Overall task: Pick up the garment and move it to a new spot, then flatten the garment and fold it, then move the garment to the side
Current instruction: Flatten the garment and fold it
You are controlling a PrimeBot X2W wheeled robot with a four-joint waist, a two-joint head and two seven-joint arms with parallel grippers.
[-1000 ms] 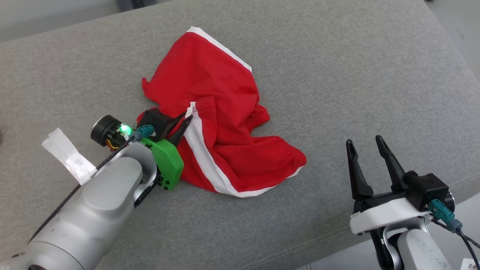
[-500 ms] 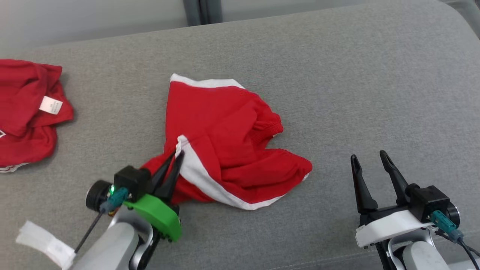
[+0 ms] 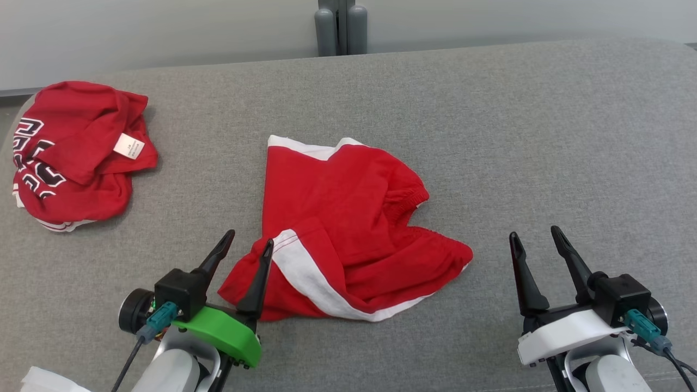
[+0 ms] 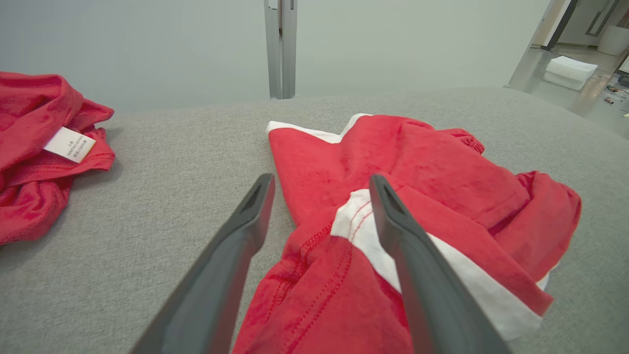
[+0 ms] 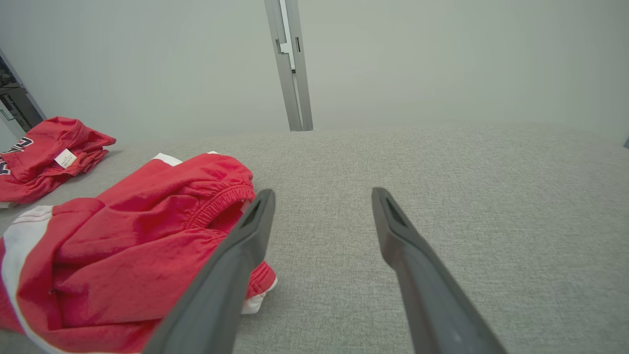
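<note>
Sitting crumpled on the cushion [image 3: 490, 136], the shorts [image 3: 337, 207] look parked for flattening; left gripper [image 3: 250, 238] gapes wide at their edge, empty, right gripper [image 3: 533, 232] likewise.

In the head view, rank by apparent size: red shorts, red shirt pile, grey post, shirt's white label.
red shorts
red shirt pile
grey post, farther off and cut by the frame, so its true size is unsure
white label
</note>
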